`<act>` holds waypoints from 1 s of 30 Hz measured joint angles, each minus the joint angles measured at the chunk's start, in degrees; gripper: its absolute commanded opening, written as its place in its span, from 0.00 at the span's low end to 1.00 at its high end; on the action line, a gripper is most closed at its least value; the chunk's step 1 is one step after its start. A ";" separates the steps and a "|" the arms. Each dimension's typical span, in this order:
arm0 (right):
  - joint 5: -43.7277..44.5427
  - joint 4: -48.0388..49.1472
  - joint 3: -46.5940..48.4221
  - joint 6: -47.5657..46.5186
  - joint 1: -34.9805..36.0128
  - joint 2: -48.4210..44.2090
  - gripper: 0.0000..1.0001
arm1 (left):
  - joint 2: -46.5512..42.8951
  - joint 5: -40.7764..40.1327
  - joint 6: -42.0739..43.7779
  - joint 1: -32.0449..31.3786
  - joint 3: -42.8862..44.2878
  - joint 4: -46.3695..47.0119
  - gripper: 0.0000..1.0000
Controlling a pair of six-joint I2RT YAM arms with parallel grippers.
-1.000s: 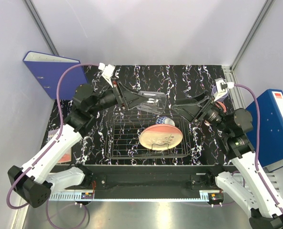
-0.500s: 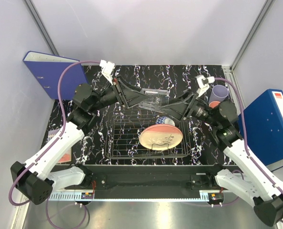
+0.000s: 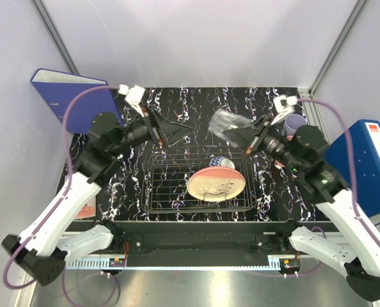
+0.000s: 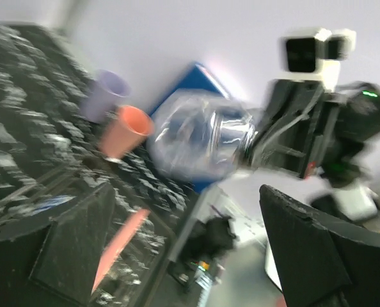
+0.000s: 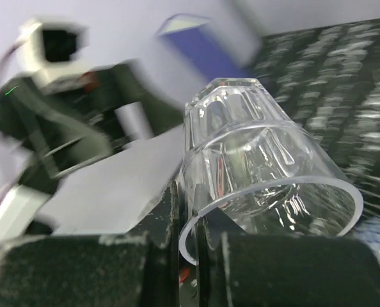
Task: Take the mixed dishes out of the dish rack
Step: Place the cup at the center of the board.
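Nearest the arm bases, the dish rack [image 3: 166, 192] sits on the black marbled bench [image 3: 196, 99]. In its right half is the large pink plate [image 3: 215, 183], tilted, face toward the top camera. The small blue-and-white patterned bowl [image 3: 223, 164] is in the rack too, just beyond the plate's far rim and partly hidden by it. Past the rack's far edge both tools are up off the bench, facing each other. The left tool [image 3: 179, 133] is spread wide with nothing between its fingers [image 4: 68, 249], and stands apart from the glass. The right tool [image 3: 250, 136] is clamped on the clear glass [image 3: 227, 121]. In the right wrist view the glass wall at the rim is pinched between the two fingers, mouth toward the wrist, base pointing off toward the left arm. The glass is in the air, lying sideways, above the bench just beyond the rack's far right corner. Further back, the lavender cup [image 3: 296, 123] stands on the bench near its far right corner. The pink cup [image 4: 126, 131] is just beside it, mostly hidden behind the right arm from above; can't tell if they touch. Both wrist views are blurred. A blue binder [image 3: 65, 96] lies off the bench's far left corner, and a second blue binder [image 3: 369, 166] off the right edge.
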 measured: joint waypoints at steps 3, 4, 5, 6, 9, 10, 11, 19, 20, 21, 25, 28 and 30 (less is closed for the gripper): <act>14.16 -16.33 9.38 -2.93 -0.39 0.09 0.00 | -3.89 -8.83 3.91 0.22 3.06 -8.87 0.99; 18.60 -21.75 12.59 -3.43 -0.42 0.48 0.00 | -4.70 -10.82 4.66 0.22 3.96 -10.82 0.99; 23.19 -26.51 15.10 -3.56 -0.42 1.14 0.00 | -5.55 -13.31 5.42 0.22 5.01 -13.18 0.99; 27.41 -30.99 16.87 -3.45 -0.42 1.55 0.00 | -5.90 -14.78 5.92 0.24 5.53 -14.62 0.99; 39.78 -44.98 18.29 -0.22 -0.44 2.14 0.00 | -6.75 -18.27 6.84 0.28 5.79 -18.97 0.99; 42.36 -49.03 18.21 1.60 -0.46 2.69 0.00 | -6.73 -18.97 6.86 0.28 5.46 -20.00 0.99; 45.51 -54.29 17.68 4.68 -0.46 3.67 0.00 | -6.71 -19.50 6.84 0.28 4.76 -20.81 0.99; 50.95 -66.38 8.57 20.79 -2.19 4.79 0.00 | -4.59 -20.13 5.92 0.28 -1.46 -27.30 0.99; 50.56 -66.71 7.13 21.62 -3.41 3.91 0.00 | -4.63 -20.09 5.84 0.28 -1.86 -27.67 0.99; 49.53 -66.66 5.60 22.08 -5.42 2.99 0.00 | -4.70 -20.02 5.75 0.28 -2.08 -27.96 0.99; 42.42 -63.98 -0.50 20.70 -18.05 1.25 0.00 | -5.57 -19.85 5.68 0.28 -2.86 -28.48 0.99; 38.42 -62.07 -3.98 18.73 -24.55 2.25 0.00 | -6.99 -19.80 5.70 0.28 -3.61 -29.00 0.99; 36.83 -60.37 -5.09 17.44 -26.40 3.96 0.00 | -7.78 -19.80 5.70 0.28 -3.93 -29.57 0.99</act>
